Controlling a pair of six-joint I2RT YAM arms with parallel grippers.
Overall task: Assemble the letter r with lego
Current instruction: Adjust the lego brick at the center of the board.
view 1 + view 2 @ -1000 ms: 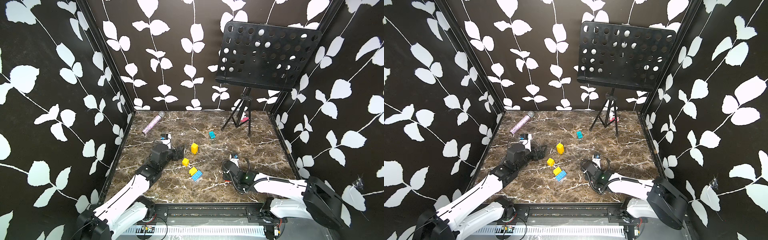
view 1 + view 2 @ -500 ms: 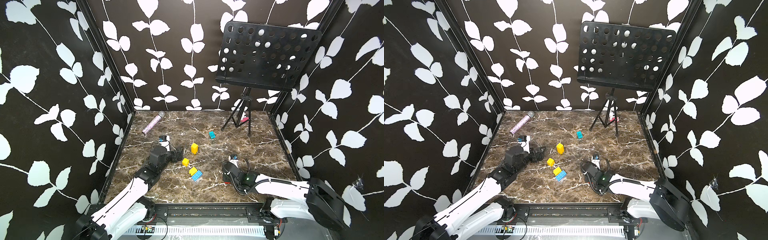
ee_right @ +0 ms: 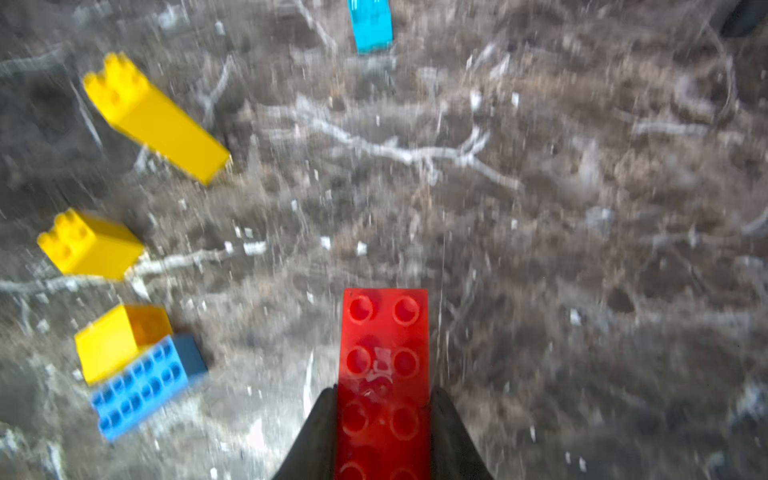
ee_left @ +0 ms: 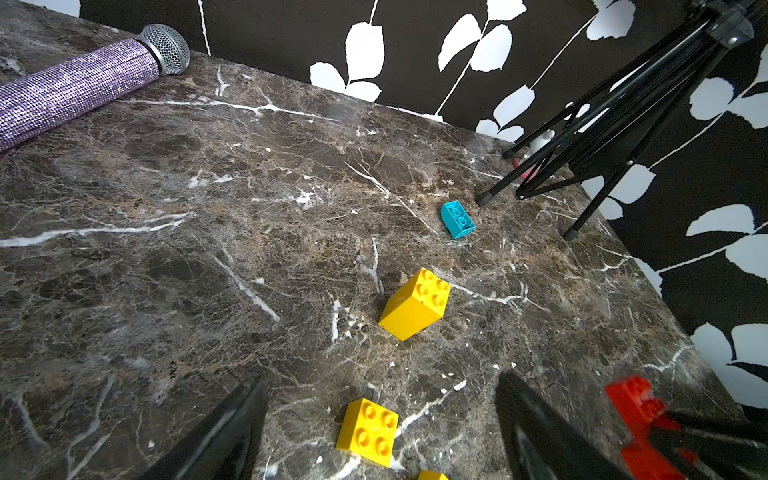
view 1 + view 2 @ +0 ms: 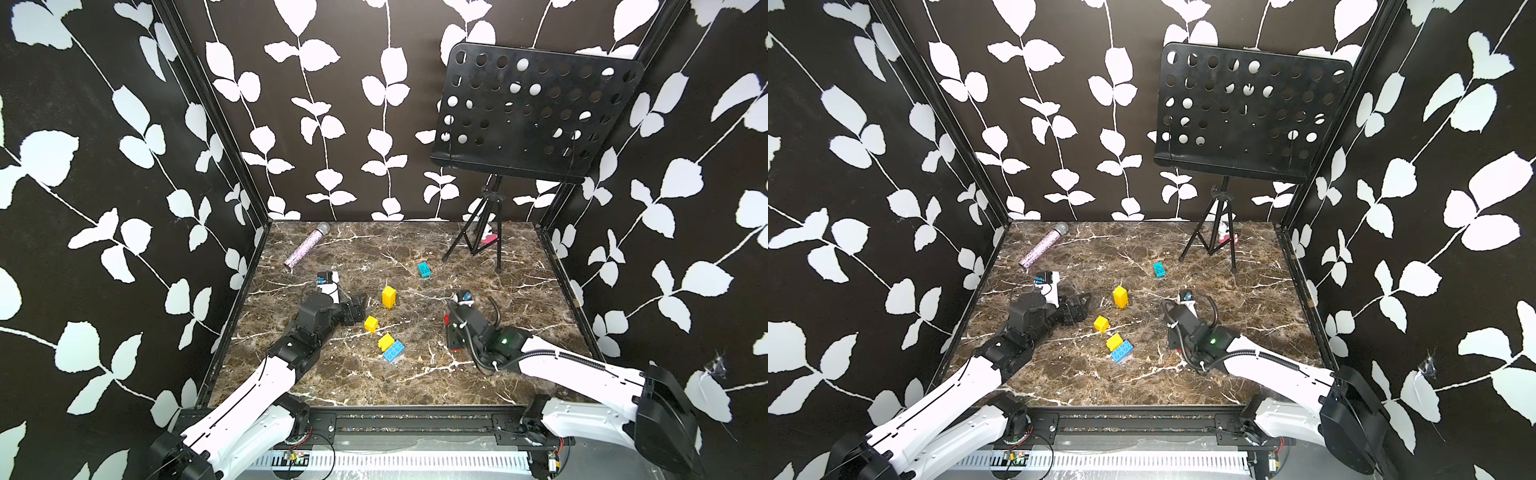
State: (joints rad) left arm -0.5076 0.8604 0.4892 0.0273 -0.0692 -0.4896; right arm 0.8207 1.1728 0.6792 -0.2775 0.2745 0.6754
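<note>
A long red brick (image 3: 384,332) sat clamped in the fingers of the right gripper (image 3: 384,392), over the marble table (image 5: 415,374). Yellow bricks (image 5: 389,297), a blue brick (image 5: 393,352) and a teal brick (image 5: 424,270) lay mid-table. The left gripper (image 4: 380,380) hung beside them, fingers wide apart.

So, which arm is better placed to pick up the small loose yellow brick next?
Left: the left gripper is open, empty, beside that yellow brick; the right gripper is shut on a red brick.
</note>
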